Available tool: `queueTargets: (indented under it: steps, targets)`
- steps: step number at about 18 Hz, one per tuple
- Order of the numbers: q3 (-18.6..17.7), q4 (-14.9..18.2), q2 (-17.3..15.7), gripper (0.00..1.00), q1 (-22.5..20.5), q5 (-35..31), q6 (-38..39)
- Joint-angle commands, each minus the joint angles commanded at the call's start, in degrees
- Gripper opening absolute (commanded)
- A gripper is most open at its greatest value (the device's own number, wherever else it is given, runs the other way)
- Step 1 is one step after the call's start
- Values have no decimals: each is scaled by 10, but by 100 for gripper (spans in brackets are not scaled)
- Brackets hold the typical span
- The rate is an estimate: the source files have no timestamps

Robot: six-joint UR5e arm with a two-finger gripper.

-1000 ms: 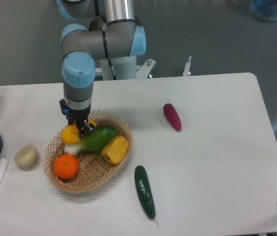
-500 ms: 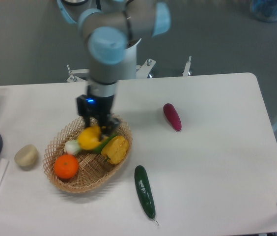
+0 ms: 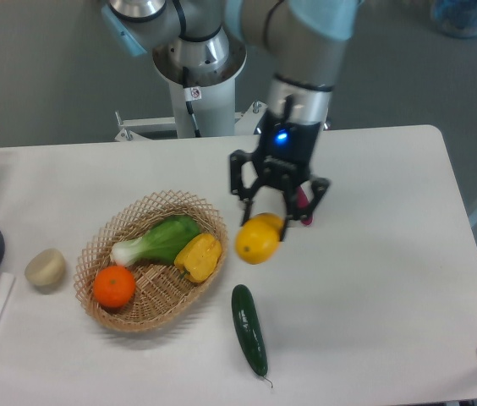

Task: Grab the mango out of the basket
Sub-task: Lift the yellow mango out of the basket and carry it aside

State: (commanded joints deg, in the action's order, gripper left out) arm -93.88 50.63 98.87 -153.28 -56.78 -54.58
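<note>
Camera's fixed view from above the table shows you the two-finger gripper (image 3: 265, 222) with its jaws closed on the smooth, glossy yellow oval mango (image 3: 259, 239), which hangs clear to the right of the shallow light tan woven wicker basket (image 3: 206, 209), apart from its rim and, by my reading, off the white tabletop (image 3: 374, 279). You can take that placement as the point of the task: the fruit is out of the basket and carried by the arm, so the pick looks essentially done.

Left in the basket you have a leafy green vegetable with a white stalk (image 3: 158, 240), a ridged yellow bell pepper (image 3: 199, 256) and a round orange fruit (image 3: 113, 286). Just right of the basket's lower edge lies a long dark green cucumber (image 3: 249, 329); just left of the basket sits a pale beige rounded lump (image 3: 46, 266).

Look at the mango itself: bright yellow, orange-tinged near the top where the fingers meet it, plump and egg-shaped. Its slick skin suggests it could slip if your grip is light.
</note>
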Motion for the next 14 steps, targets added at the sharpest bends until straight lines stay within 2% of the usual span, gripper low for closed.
queueTargets:
  steps: [4,14]
  targets:
    - [5,0,13,37,-7,0,-60]
    - [4,-1,18,37,-12,-4,-64]
